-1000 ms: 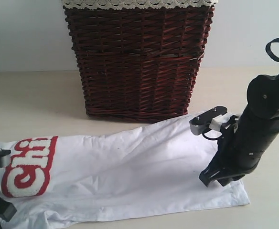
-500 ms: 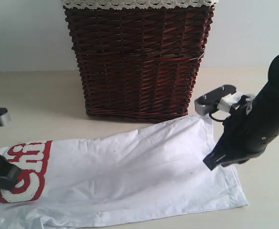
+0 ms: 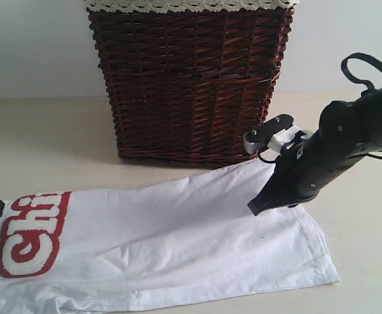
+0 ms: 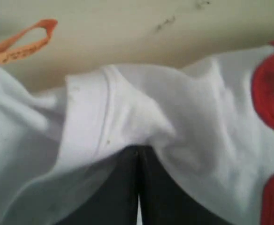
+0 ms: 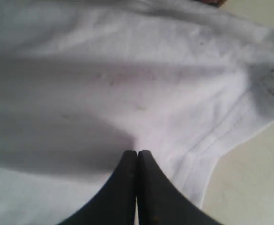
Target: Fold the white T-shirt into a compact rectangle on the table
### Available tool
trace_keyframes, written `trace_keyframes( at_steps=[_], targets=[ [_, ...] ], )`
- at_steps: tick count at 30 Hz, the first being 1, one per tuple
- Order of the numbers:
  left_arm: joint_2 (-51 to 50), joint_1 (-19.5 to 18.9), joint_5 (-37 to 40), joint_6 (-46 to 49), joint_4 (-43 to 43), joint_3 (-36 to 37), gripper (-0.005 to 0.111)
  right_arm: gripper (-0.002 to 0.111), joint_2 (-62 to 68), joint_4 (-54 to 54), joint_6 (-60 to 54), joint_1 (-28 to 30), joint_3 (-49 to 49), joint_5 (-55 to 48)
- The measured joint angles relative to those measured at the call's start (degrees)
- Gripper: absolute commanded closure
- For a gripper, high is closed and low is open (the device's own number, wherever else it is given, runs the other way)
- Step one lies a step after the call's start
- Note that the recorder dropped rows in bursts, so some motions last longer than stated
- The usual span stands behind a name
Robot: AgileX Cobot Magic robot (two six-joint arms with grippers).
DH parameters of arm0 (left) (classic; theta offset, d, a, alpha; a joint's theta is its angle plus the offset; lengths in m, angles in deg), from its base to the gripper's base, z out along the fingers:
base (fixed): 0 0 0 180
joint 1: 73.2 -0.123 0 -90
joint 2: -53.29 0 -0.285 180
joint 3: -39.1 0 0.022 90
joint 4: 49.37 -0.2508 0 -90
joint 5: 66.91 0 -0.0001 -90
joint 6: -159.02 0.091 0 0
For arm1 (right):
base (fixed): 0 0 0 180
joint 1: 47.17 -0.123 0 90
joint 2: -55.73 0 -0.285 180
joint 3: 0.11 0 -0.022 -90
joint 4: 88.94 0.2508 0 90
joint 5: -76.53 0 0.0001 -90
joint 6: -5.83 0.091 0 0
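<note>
The white T-shirt lies stretched lengthwise on the worktop, along the edge nearest the exterior camera and just in front of the wicker basket. Its red-outlined lettering is toward the left edge and its hem toward the right.

My right end effector is clenched, with its tips over the middle of the shirt's width, toward the hem. The right wrist view shows cloth lying flat under the shut tips, so I judge I have no fabric pinched there. My left end effector is clenched too, over the cloth near the collar, where the orange tag shows. I read that as no grip on the shirt, though only a sliver of that arm shows in the exterior view.

The step looks like smoothing the shirt flat with both end effectors shut. To do it well I should:

- keep the shut tips low over the cloth
- press lightly so the cloth does not bunch
- sweep along the wrinkles to flatten them
- stay clear of the basket
- leave the edges flat before lifting away

If wrinkles are left in the cloth, a later fold could come out skewed.
</note>
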Motion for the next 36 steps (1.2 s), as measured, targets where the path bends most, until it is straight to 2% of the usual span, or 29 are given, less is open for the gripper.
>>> trace_keyframes(
  at_steps=[4, 10, 16, 18, 19, 22, 28, 33, 36],
  targets=[
    [-6.96, -0.03, -1.19, -0.09, 0.03, -3.42, 0.107, 0.108, 1.07, -8.5, 9.11, 0.4, 0.0, -2.45],
    [-8.46, -0.03, -0.29, -0.09, 0.03, -7.44, 0.107, 0.108, 1.07, -14.35, 15.55, 2.76, 0.06, -3.54],
    [-1.16, -0.03, -4.41, -0.09, 0.03, -8.18, 0.107, 0.108, -2.08, -12.86, 15.81, 2.97, 0.06, -3.88],
    [0.39, -0.03, -4.51, 0.01, 0.83, -8.18, 0.107, 0.108, -4.43, -9.34, 13.56, 3.07, 0.06, -3.78],
    [1.54, 0.35, -4.13, 1.37, 2.53, -8.18, 0.107, 0.108, -6.38, -3.96, 9.1, 2.77, 0.06, -3.53],
    [2.1, 3.08, -2.45, 6.84, 5.83, -8.18, 0.107, 0.108, -7.92, 5.19, 0.63, 0.96, 0.06, -2.5],
    [2.1, 11.42, 2.47, 12.77, 7.24, -8.18, 0.107, 0.108, -4.19, 18.52, -13.19, -1.37, 0.92, -1.47],
    [2.1, 15.38, 8.44, 16.98, 7.72, -8.18, 0.107, 0.108, 1.09, 16.57, -13.99, -0.39, 3.7, -0.81],
    [1.88, 16.1, 9.41, 17.79, 7.72, -8.18, 0.107, 0.108, 3.69, 12.17, -10.13, 1.62, 4.1, -0.54]
  ],
)
